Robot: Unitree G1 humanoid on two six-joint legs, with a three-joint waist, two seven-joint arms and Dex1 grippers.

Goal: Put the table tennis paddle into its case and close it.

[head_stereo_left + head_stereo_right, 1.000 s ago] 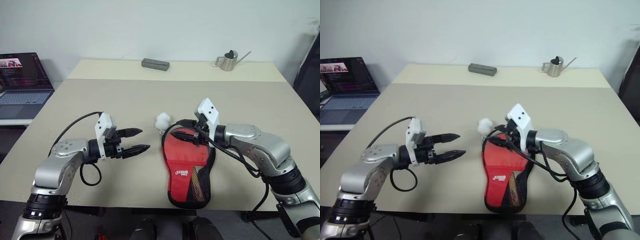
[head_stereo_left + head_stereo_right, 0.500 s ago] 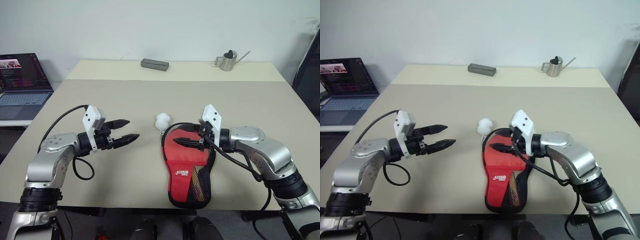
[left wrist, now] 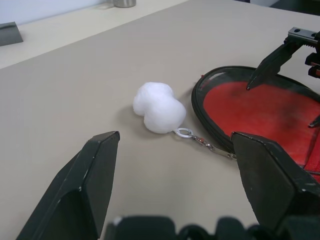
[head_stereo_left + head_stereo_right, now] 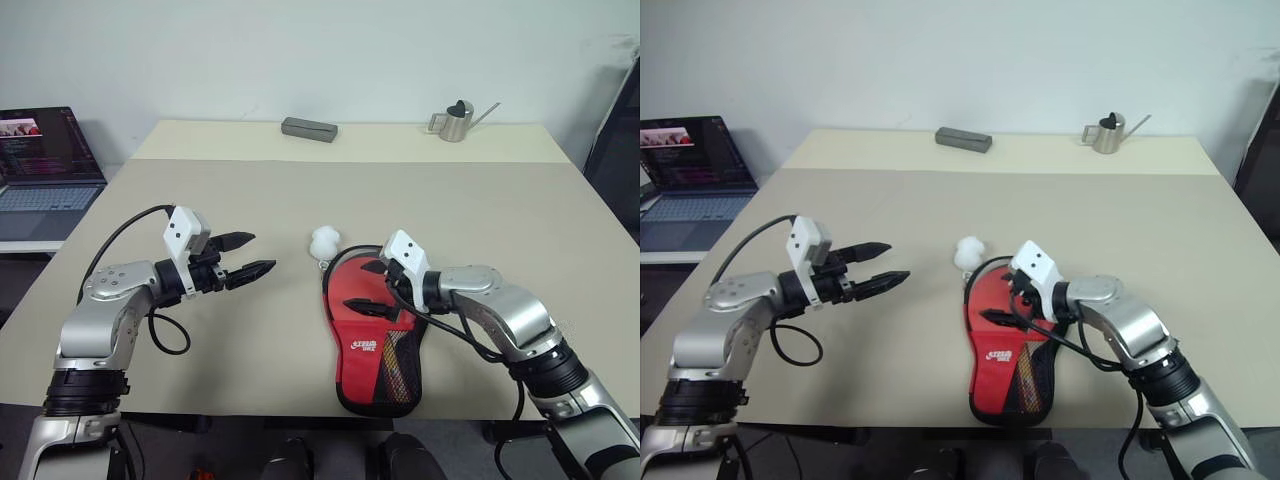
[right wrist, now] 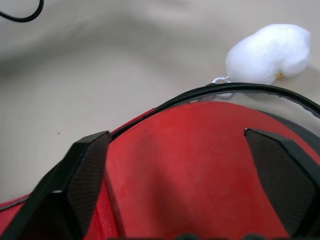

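Right wrist view: case (image 5: 200, 165) unzipped, likely holds red paddle (image 5: 210, 150) | both claws spread, empty

Both of the robot's arms are clad in smooth silver-grey metal shells, stepping down to ribbed black collars near the elbow. Each wrist carries a small white angular camera block, and beyond it the left gripper (image 4: 248, 268) and the right gripper (image 4: 373, 288) each end in two slim, pointed black fingers. Loose black cables loop out from each forearm and run back to the wrist, the left arm's arcing high over its silver shell.
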